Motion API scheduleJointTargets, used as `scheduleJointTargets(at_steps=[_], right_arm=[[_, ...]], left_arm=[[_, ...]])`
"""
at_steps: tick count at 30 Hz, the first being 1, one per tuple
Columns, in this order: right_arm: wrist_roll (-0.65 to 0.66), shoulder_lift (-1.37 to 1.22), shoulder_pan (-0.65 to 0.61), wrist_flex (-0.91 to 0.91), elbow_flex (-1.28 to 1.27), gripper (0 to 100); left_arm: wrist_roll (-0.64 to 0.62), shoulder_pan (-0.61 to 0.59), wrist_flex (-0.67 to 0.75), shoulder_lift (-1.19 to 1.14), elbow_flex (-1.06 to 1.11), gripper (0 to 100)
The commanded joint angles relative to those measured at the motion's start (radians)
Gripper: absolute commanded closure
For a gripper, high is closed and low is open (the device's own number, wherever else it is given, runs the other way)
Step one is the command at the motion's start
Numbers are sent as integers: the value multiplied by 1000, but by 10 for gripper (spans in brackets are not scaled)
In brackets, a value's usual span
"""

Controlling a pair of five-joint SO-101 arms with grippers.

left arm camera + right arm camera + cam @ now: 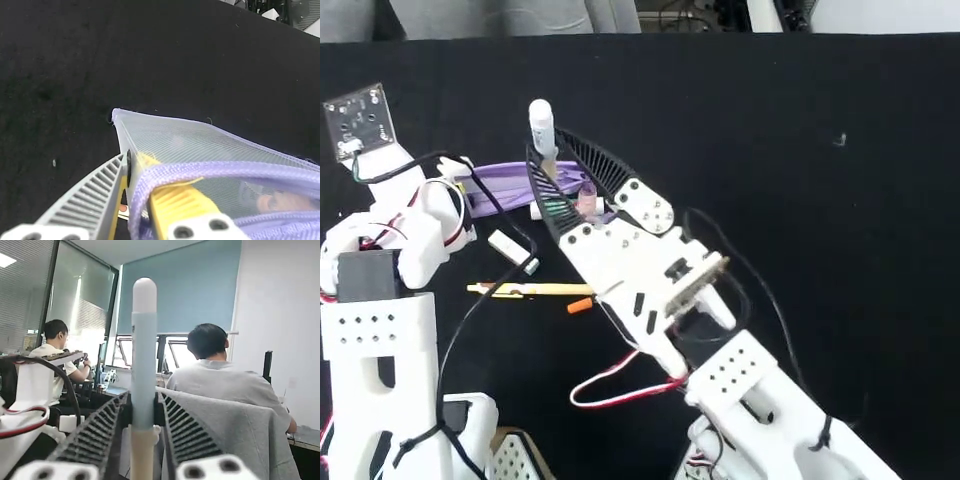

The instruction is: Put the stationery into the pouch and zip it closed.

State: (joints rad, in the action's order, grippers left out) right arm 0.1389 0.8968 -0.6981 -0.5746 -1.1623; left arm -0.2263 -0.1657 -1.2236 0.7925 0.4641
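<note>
Over the pouch (200, 145) the left hand (136, 167) pinches, the right hand (144, 407) grips an upright pen (144, 340).

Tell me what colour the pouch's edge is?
Purple trim on the pouch, clearest in the left wrist view.

Both arms are white plastic blocks with dark screw holes. The left arm (375, 330) carries a black motor (365, 275), a plate with rows of small holes and a dark square circuit board (360, 117), and a black cable (470, 310) trails along it. The right arm (640, 280) has black ribbed fingers (602, 160), a perforated plate and a looping red-and-white cable (625, 398)
</note>
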Motion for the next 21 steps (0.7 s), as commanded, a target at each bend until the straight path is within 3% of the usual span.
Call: scheduleJointTargets(at_steps=[1,7,14,21], right_arm=[[-5,-97,-9,-112,38,988],[81,-311,-9,-244,54,987],[84,-524,-8,-285,91,982],[209,-610,-11,-284,107,787]], left_arm=[[-14,10,12,-3,5,972],[-14,10,14,-3,19,972],[-14,10,14,-2,19,972],[-14,8,14,-2,21,972]])
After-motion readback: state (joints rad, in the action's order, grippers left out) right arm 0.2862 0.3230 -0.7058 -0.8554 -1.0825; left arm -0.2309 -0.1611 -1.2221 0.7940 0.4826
